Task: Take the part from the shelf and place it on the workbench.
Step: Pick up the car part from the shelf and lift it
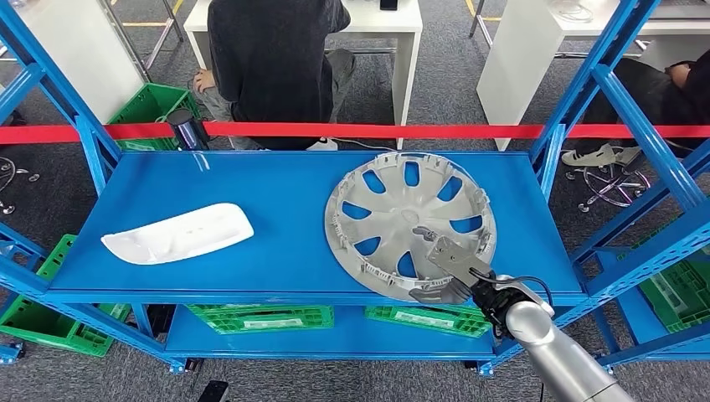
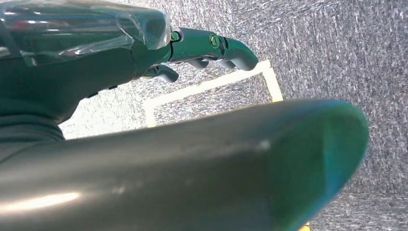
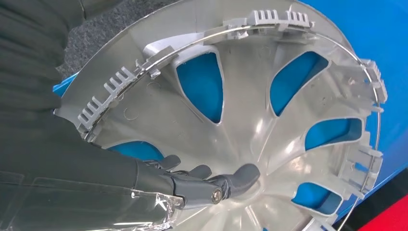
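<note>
A silver wheel cover (image 1: 402, 209) lies inner side up on the right half of the blue shelf (image 1: 285, 193), its near rim at the shelf's front edge. My right hand (image 1: 448, 268) is at that near rim, with fingers lying on the inner face and the thumb under the edge. In the right wrist view the fingers (image 3: 211, 180) rest on the wheel cover (image 3: 250, 115) near a spoke, and the rim runs between them and the thumb. My left hand (image 2: 202, 45) hangs over grey carpet and holds nothing. A white curved part (image 1: 180, 234) lies on the shelf's left half.
Blue uprights and diagonal braces (image 1: 586, 92) frame the shelf on both sides. A red tape (image 1: 377, 131) runs behind it, and a seated person (image 1: 272, 59) is beyond. A dark cylinder (image 1: 188, 130) stands at the shelf's back left. Green crates (image 1: 259, 318) sit on the lower level.
</note>
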Available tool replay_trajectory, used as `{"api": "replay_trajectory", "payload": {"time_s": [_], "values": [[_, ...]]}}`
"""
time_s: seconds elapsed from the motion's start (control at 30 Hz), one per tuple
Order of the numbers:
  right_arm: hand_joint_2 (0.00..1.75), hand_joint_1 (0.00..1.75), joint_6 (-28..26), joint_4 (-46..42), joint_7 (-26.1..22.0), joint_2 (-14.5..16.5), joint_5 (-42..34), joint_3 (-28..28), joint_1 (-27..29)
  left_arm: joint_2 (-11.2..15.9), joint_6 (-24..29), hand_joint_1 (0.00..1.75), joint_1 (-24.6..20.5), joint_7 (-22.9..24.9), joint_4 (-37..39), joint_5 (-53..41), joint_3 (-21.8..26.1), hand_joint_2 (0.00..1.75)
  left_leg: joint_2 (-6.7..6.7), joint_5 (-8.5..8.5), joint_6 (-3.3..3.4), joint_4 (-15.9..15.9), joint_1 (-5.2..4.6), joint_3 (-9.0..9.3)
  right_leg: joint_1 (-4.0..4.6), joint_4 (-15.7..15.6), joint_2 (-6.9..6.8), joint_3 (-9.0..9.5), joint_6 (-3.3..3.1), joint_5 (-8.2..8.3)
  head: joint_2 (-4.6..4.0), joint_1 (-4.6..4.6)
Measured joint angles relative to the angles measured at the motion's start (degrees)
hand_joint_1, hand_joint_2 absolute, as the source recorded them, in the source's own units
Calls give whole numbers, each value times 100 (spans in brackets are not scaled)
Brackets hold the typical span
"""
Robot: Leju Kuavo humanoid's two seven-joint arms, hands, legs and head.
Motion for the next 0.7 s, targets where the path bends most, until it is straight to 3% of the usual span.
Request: {"api": "replay_trajectory", "payload": {"time_s": [0.03,0.07,0.13,0.2,0.3,0.37,0.47,0.5,0.53,0.57,0.63,0.7], "values": [[175,0,21,10,4,-10,3,16,-15,-6,-10,0,3,-2,0,4,-6,0,-3,-2,-2,2,-4,4,-2,10,-1,-5,40,33,0,0],[175,0,45,24,5,-17,4,38,-42,-12,-18,0,3,-7,0,8,-8,0,-8,-6,-9,7,-4,12,-8,-232,-3,112,94,154,0,1],[175,0,91,58,5,-22,-3,92,-126,-22,-47,0,2,-16,-1,11,-11,0,-17,-32,-44,49,-15,13,-19,-1091,-19,536,164,475,0,1],[175,0,105,88,2,-18,-18,149,-201,-19,-88,0,-1,-20,-2,11,-17,0,-19,-72,-98,110,-38,-13,-13,-1600,-24,791,117,642,0,-3],[175,0,106,121,-4,-11,-29,201,-279,2,-121,0,1,-21,-3,11,-28,0,-20,-99,-160,152,-28,-41,-11,-1650,-15,817,-1,674,0,-4],[175,0,105,138,-8,-5,-47,231,-325,11,-122,0,1,-25,-4,11,-35,0,-20,-263,-223,376,-4,-146,-50,-1661,-16,823,-57,689,0,-14],[175,0,89,161,-25,4,-97,274,-359,16,-103,0,15,-51,-3,17,-40,0,-19,-810,-334,1478,59,-652,-55,-1661,-17,807,-93,698,0,-23],[175,0,79,168,-29,6,-107,282,-365,18,-91,0,29,-66,-3,22,-40,0,-19,-898,-353,1771,75,-789,-53,-1660,-17,804,-93,698,0,-22],[175,0,72,173,-30,7,-110,291,-373,18,-80,0,42,-81,-2,27,-40,0,-19,-875,-361,1852,86,-827,-52,-1660,-16,805,-93,698,0,-22],[175,0,68,176,-23,5,-102,300,-385,20,-68,0,51,-95,-2,31,-40,0,-18,-740,-357,1682,92,-745,-53,-1659,-13,810,-92,698,0,-22],[175,0,82,179,22,-4,-12,328,-420,29,-32,0,52,-116,-2,36,-39,0,-22,-358,-313,868,91,-341,-51,-1660,-4,821,-86,700,0,-22],[175,0,151,184,92,-40,191,393,-475,39,10,0,40,-123,-3,36,-40,0,-24,-173,-253,257,61,-46,-27,-1658,0,806,-56,709,0,-22]]}}
